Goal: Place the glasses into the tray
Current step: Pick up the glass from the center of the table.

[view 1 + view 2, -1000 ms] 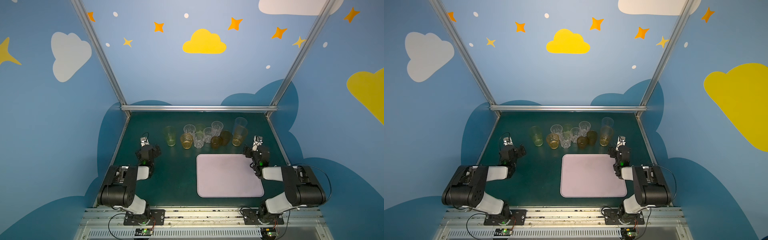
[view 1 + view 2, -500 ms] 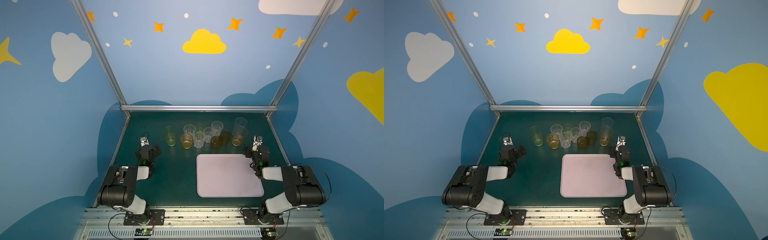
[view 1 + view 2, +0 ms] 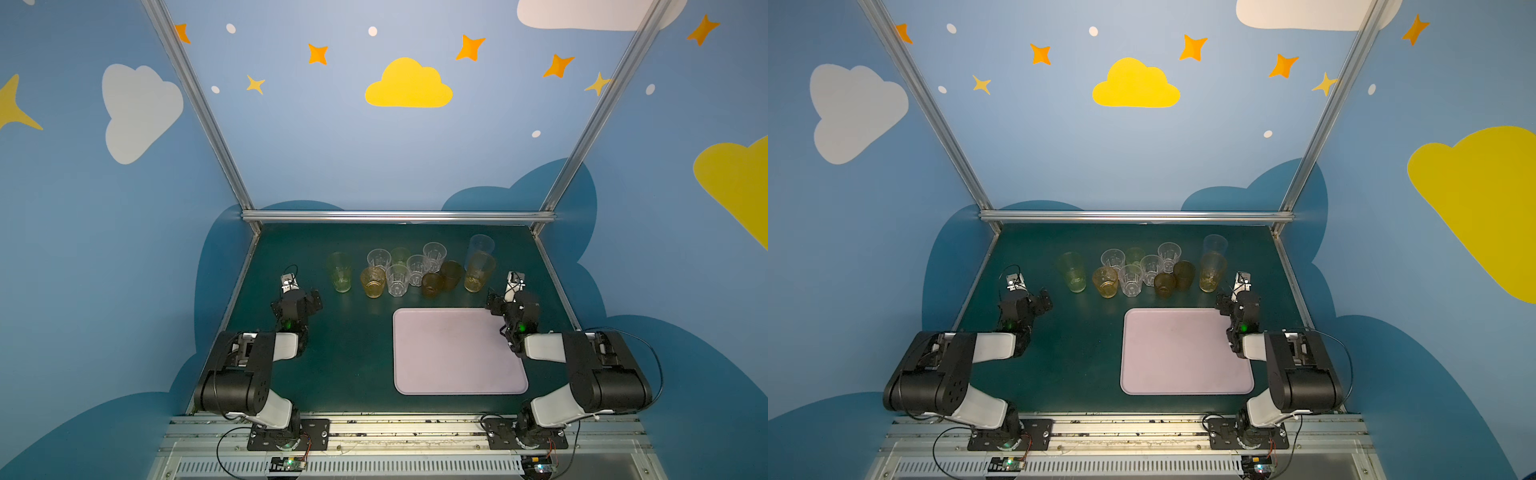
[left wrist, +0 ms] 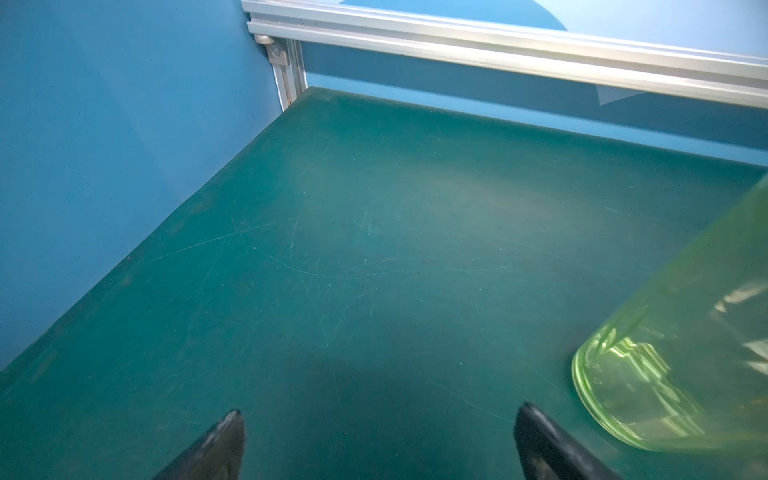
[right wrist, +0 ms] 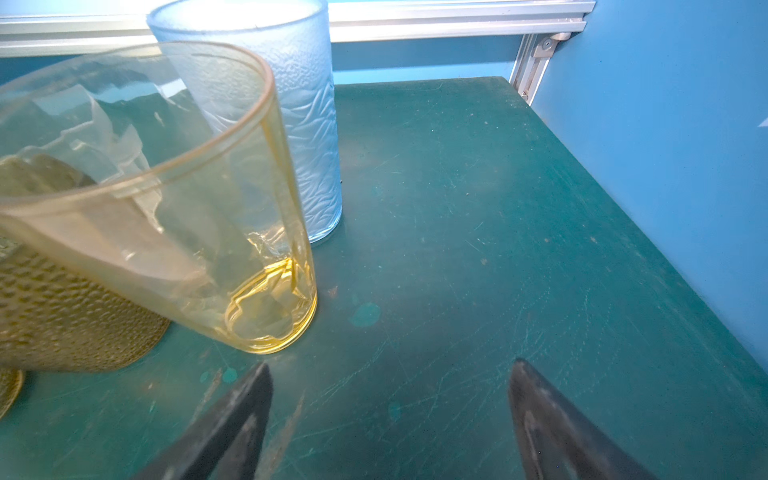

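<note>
Glasses (image 3: 398, 279) stand on the worktop (image 3: 353, 365) beyond the tray (image 3: 457, 353).
In both top views they cluster upright past the tray's far edge, one of your hands near each end of the row. Left wrist: your left hand (image 4: 378, 424) gapes wide over the worktop, a green glass (image 4: 673, 353) just beside it. Right wrist: your right hand (image 5: 388, 374) gapes wide, an amber glass (image 5: 232, 232) near it, a blue glass (image 5: 299, 124) behind that.
</note>
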Available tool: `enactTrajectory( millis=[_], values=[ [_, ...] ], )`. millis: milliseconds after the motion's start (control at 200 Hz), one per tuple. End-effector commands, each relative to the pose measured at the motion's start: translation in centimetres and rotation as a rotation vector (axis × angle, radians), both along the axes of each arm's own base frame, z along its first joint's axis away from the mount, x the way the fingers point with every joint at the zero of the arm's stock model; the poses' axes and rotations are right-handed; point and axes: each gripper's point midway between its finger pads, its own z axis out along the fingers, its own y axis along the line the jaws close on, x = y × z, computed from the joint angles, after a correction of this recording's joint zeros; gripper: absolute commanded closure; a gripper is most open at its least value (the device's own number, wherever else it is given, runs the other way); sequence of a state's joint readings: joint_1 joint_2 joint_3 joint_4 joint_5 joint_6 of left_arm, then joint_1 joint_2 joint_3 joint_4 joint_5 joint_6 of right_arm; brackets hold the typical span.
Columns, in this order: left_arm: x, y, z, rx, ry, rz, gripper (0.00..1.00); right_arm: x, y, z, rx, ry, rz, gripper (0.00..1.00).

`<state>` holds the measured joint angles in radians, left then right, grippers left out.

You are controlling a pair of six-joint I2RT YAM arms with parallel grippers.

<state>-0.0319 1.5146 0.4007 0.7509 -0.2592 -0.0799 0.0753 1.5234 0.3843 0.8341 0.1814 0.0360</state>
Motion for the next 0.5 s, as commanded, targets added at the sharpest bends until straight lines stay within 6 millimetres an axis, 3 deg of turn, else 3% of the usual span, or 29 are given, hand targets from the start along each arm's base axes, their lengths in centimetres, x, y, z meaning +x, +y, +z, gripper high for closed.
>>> enactTrajectory(
  millis=[0,65,165,340,436,496],
  values=[
    [0.1,-0.2,1.8,0.015,-0.038,-0.010,0.00,0.1,0.0,0.6,-0.010,-0.019,0.001,0.11],
    [0.4,-0.5,3.2,0.013,0.018,-0.005,0.00,0.1,0.2,1.1,-0.021,-0.010,0.006,0.11],
    [0.1,-0.6,3.6,-0.035,0.119,0.031,0.00,0.0,0.4,1.9,-0.055,-0.008,-0.009,0.11],
    [-0.6,-1.6,4.6,-0.051,0.060,0.024,0.00,-1.1,0.4,4.1,-0.105,-0.058,-0.057,0.11],
    [-1.8,-1.0,6.0,-0.045,0.020,0.089,0.00,-1.8,-0.1,5.5,-0.101,-0.096,-0.100,0.11],
    [-2.6,-0.7,6.8,-0.059,-0.002,0.118,0.00,-2.3,-0.6,5.4,-0.097,-0.069,-0.136,0.11]
  ],
)
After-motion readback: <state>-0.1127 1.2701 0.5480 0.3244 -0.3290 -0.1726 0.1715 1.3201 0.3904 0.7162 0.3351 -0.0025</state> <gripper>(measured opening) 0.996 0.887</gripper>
